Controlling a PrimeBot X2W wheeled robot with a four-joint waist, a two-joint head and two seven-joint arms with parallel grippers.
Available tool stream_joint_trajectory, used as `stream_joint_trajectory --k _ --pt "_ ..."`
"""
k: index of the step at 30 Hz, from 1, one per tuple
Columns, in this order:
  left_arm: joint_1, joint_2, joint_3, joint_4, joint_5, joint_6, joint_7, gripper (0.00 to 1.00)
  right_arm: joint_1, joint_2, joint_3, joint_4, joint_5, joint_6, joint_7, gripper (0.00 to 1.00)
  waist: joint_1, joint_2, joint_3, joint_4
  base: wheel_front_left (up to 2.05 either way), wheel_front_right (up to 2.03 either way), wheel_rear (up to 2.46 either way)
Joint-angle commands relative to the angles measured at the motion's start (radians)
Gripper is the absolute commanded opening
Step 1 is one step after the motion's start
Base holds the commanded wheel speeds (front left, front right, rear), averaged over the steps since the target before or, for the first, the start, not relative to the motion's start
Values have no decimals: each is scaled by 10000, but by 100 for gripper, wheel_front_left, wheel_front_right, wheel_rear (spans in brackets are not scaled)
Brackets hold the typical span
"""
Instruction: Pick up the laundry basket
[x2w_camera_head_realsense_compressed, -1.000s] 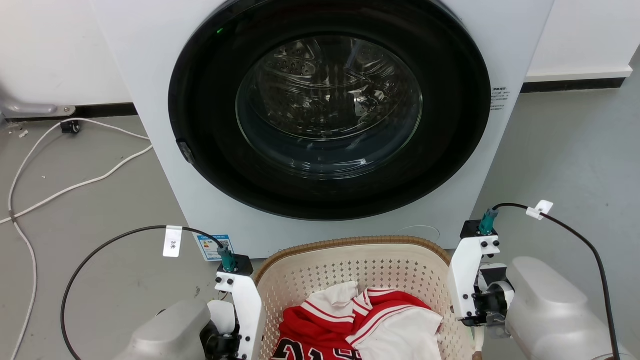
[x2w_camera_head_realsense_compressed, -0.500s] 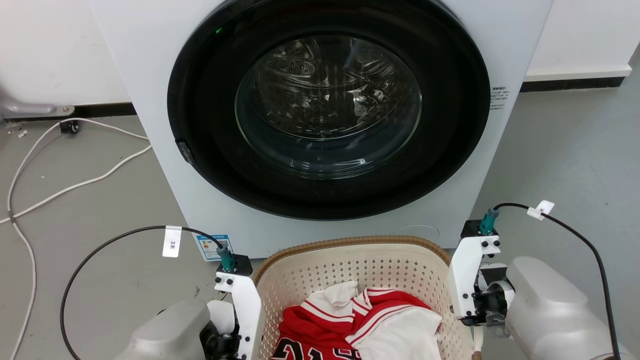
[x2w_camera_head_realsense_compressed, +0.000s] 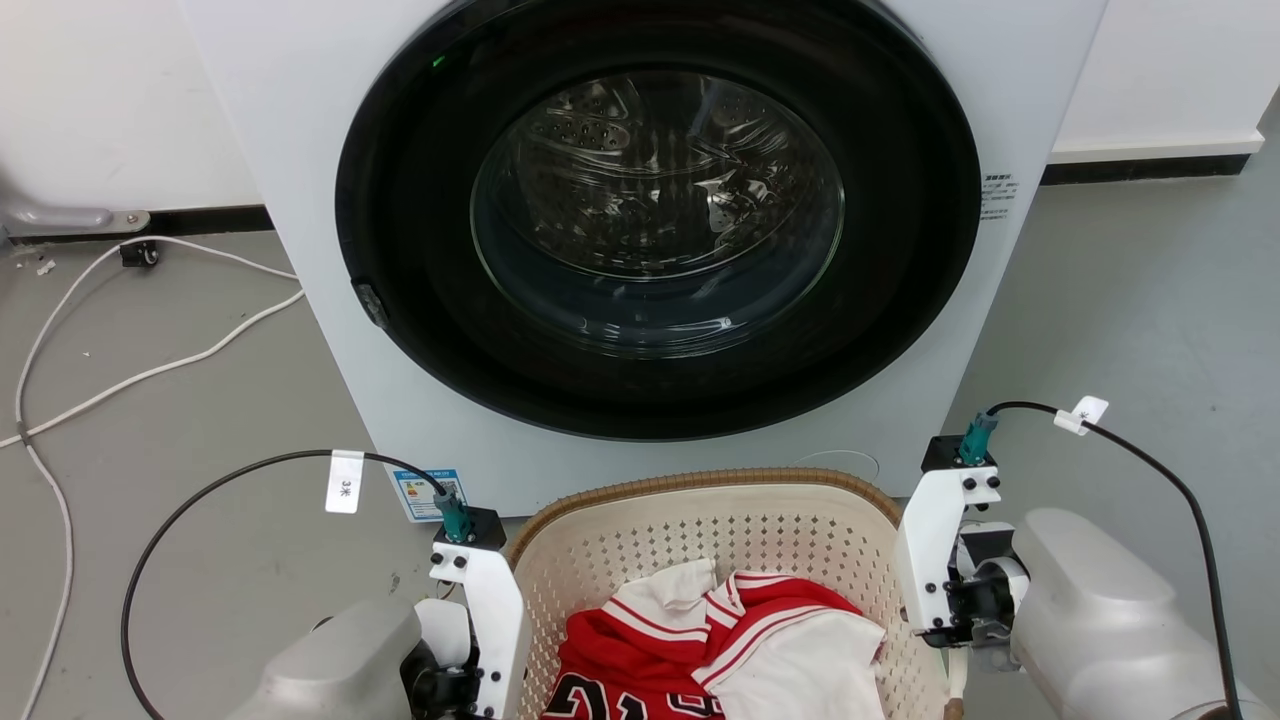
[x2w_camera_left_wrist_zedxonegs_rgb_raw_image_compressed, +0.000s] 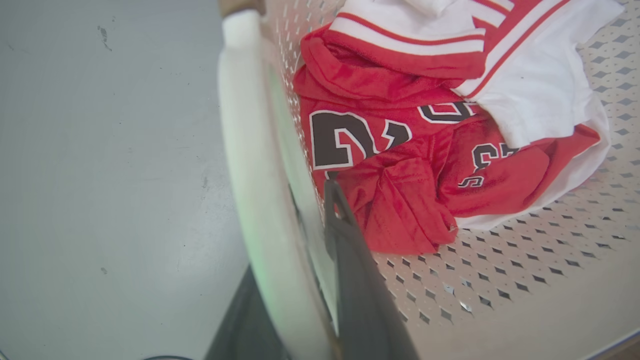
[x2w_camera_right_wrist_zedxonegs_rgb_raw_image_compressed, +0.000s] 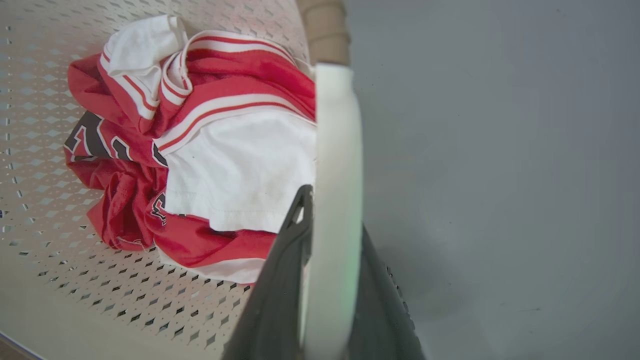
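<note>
The laundry basket (x2w_camera_head_realsense_compressed: 700, 487), cream perforated plastic with a brown woven rim, sits low in the head view right in front of the washing machine. It holds a crumpled red and white jersey (x2w_camera_head_realsense_compressed: 720, 640). In the left wrist view my left gripper (x2w_camera_left_wrist_zedxonegs_rgb_raw_image_compressed: 300, 210) is shut on the basket's white left handle (x2w_camera_left_wrist_zedxonegs_rgb_raw_image_compressed: 250, 150), one dark finger (x2w_camera_left_wrist_zedxonegs_rgb_raw_image_compressed: 350, 260) inside the basket wall. My right gripper (x2w_camera_right_wrist_zedxonegs_rgb_raw_image_compressed: 335, 210) is shut on the white right handle (x2w_camera_right_wrist_zedxonegs_rgb_raw_image_compressed: 335, 150), its inner finger (x2w_camera_right_wrist_zedxonegs_rgb_raw_image_compressed: 285, 270) beside the jersey (x2w_camera_right_wrist_zedxonegs_rgb_raw_image_compressed: 235, 170). Both pale wrists flank the basket.
A white front-loading washing machine (x2w_camera_head_realsense_compressed: 300, 150) with a closed round glass door (x2w_camera_head_realsense_compressed: 660, 230) stands just beyond the basket. A white cable (x2w_camera_head_realsense_compressed: 150, 370) trails over the grey floor at the left. Black cables (x2w_camera_head_realsense_compressed: 200, 500) loop from both wrists. Grey floor (x2w_camera_head_realsense_compressed: 1130, 300) lies at the right.
The right wrist and the basket's far rim sit very slightly higher in the head view. The left arm and the jersey look the same.
</note>
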Motion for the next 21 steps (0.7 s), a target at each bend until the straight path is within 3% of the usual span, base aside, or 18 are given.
stream_joint_trajectory --k 1,21 --pt "-120 -7 -91 -7 8 -116 -15 0 -231 -20 31 -14 63 28 -84 0 0 0 -1 5 0 0 0" --pt "-149 10 -157 45 -42 -116 9 0 -174 -17 248 73 243 26 -131 0 0 0 -92 -26 0 0 0"
